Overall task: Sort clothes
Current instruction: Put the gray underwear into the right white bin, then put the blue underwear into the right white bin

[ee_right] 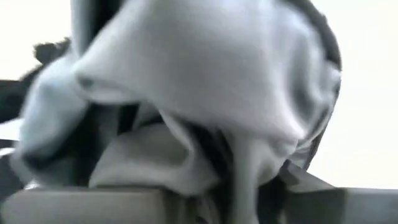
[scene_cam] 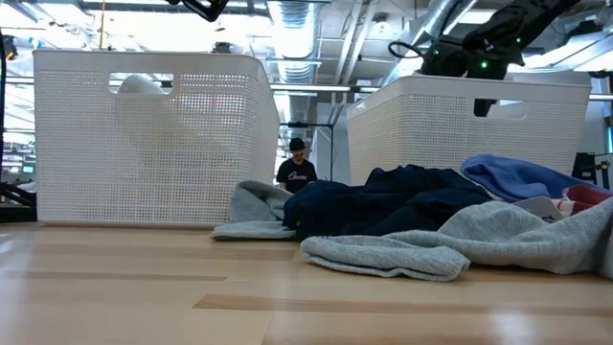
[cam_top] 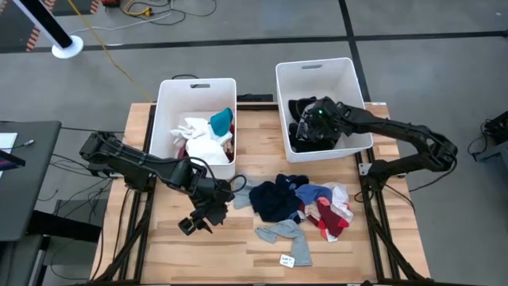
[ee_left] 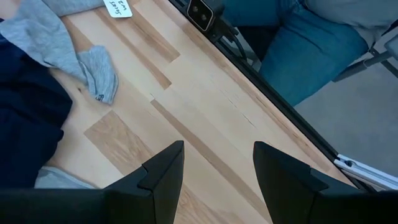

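Grey garment [ee_right: 205, 93] | at right hand [cam_top: 311, 121] | over right bin [cam_top: 349, 79]

The high view looks straight down on the whole desk [cam_top: 171, 242]. The low view sits at desk level, looking across it into the room; both take in the two bins [cam_top: 196, 111] and the clothes pile [cam_top: 298, 202]. The left wrist view looks down close on the desk edge, with clothes at the left. The right wrist view is pressed against fabric [ee_right: 205, 93].
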### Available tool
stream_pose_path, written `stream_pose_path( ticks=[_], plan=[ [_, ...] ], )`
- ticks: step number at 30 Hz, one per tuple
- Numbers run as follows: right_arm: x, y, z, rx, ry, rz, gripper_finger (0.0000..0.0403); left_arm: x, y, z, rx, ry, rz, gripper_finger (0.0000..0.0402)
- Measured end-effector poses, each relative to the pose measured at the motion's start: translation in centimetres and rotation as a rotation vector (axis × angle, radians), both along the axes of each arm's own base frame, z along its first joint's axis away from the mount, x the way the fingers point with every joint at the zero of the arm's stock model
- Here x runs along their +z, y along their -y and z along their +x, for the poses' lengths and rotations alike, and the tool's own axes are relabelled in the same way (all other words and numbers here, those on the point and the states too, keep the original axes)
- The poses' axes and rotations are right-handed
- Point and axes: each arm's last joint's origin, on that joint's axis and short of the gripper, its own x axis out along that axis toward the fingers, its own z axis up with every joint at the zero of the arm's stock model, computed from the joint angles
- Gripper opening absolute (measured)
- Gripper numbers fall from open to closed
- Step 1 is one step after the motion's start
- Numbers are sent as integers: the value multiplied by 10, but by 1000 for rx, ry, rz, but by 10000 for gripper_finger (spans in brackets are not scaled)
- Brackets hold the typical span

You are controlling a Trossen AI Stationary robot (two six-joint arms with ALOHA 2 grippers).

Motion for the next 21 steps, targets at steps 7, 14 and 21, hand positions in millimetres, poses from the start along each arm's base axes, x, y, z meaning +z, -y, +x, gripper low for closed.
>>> stream_pose_path(
  ticks=[7, 14, 21],
  plan=[
    [32, -2, 8, 18, 19, -7, 192, 0, 0, 0, 0, 0, 0, 188],
    [71, -11, 15, 54, 29, -13, 195, 0, 0, 0, -5, 4, 2, 188],
    [102, -22, 17, 93, 40, -23, 188, 1, 0, 1, -16, 24, 3, 188]
  ],
)
